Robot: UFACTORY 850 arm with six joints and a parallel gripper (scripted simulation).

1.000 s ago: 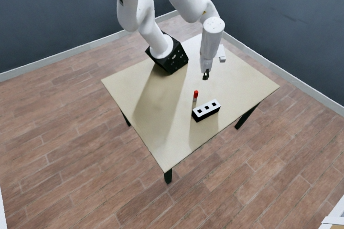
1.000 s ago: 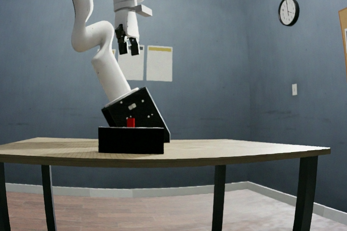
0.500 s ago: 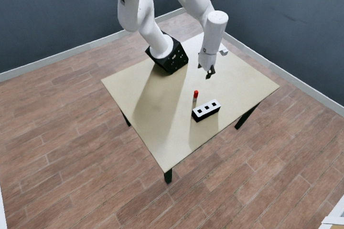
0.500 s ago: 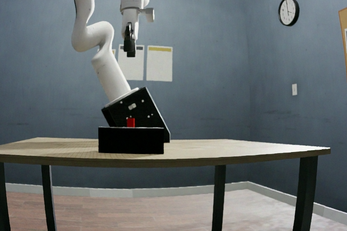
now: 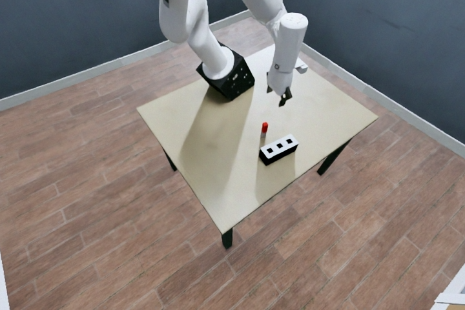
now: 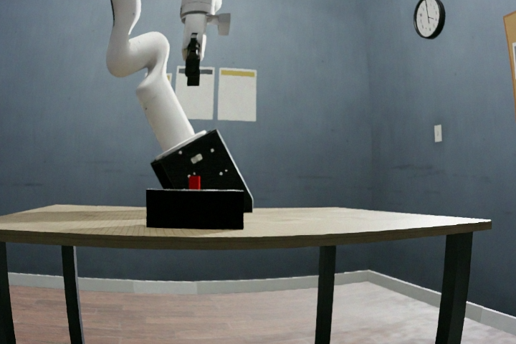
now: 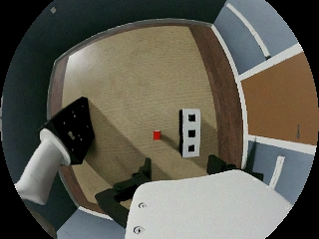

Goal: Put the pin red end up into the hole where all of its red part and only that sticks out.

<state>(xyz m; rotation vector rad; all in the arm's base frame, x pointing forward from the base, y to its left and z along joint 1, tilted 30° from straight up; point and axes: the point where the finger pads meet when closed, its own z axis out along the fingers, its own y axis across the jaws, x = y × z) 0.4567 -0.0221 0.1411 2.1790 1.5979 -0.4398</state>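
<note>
Arm [image 5: 203, 40]: 1 white arm, rising from its black base [image 5: 240, 86] at the far side, bent over and down.
Wrist [image 5: 288, 47]: near vertical, pointing down.
Gripper [image 5: 277, 95]: high up, its 2 fingers spread wide, nothing between them.

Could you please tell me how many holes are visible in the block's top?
3, in a row along the block: near end, middle, far end. None appears hidden.

No text can be read; the wall papers [image 6: 236, 94] and clock [image 6: 428, 17] are too blurred.
</note>
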